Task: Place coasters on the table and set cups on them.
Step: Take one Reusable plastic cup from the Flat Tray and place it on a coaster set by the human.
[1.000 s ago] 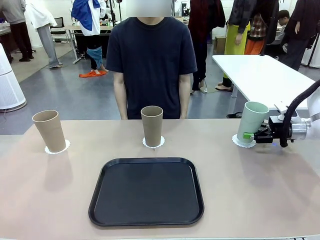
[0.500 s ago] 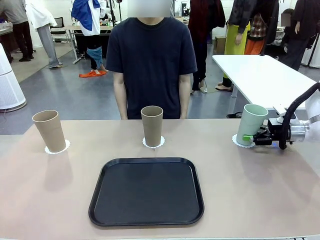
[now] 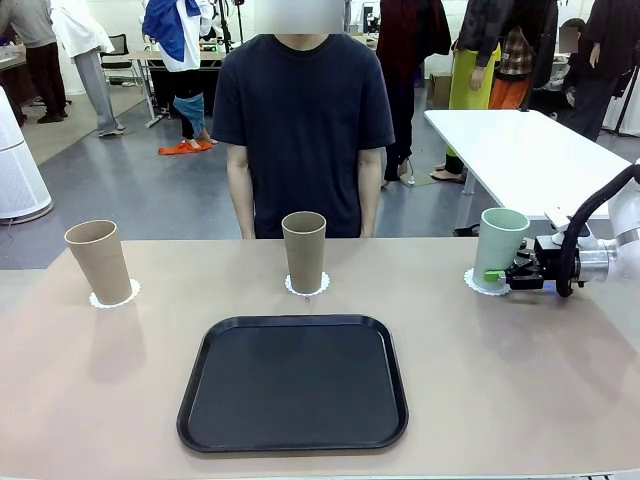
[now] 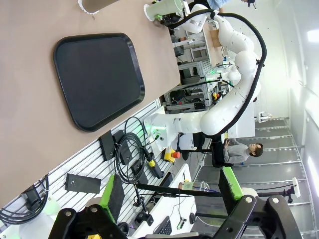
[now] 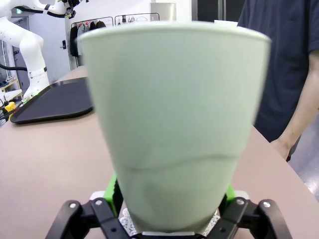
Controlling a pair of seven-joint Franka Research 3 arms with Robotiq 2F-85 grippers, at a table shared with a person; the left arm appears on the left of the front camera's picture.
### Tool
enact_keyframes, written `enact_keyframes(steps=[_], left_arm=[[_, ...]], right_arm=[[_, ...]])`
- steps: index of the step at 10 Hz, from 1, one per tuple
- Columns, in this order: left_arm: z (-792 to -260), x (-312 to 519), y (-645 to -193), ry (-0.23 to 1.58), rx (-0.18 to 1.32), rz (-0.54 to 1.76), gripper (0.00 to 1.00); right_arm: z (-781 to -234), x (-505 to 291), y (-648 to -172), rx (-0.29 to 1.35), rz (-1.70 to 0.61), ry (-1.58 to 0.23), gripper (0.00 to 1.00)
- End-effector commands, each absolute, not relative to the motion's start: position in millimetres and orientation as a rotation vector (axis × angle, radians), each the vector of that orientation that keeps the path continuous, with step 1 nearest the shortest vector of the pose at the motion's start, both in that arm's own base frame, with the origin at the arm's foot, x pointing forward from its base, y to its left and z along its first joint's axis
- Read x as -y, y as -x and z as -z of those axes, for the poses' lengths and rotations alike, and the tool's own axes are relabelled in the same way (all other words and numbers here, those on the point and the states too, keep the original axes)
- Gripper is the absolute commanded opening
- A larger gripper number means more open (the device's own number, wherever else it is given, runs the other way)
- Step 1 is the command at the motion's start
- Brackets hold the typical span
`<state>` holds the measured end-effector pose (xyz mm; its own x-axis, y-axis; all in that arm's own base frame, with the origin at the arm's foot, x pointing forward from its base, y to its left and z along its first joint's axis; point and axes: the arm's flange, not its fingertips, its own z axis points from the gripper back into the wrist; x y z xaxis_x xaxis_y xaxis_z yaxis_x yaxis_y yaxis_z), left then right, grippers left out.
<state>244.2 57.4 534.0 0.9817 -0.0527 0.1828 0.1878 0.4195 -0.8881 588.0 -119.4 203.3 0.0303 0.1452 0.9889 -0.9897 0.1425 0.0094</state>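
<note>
You've got three cups (image 3: pixel 304 250) on three coasters (image 3: pixel 113 296); your right tool (image 3: pixel 498 274) flanks the mint one, grip unclear.

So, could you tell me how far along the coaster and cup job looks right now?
Done: two tan cups stand on coasters. In hand: the mint cup stands upright on the third coaster, the right pincer at its base. Left: pulling that pincer away.

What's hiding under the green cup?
A white lacy coaster lies under the green cup; its scalloped edge peeks out around the base. The middle of the coaster is covered by the cup, so that part cannot be seen.
</note>
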Motion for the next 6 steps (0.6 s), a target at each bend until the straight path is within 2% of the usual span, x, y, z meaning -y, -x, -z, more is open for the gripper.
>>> enact_keyframes(steps=[1,6], left_arm=[[-536.3,-55.2,-244.2,1.135,0.136,0.134,1.00],[-536.3,-55.2,-244.2,1.135,0.136,0.134,1.00]], right_arm=[[-206.5,118.3,-593.0,1.130,-1.165,-1.007,1.00],[-206.4,118.9,-590.2,1.121,-1.166,-0.994,1.00]])
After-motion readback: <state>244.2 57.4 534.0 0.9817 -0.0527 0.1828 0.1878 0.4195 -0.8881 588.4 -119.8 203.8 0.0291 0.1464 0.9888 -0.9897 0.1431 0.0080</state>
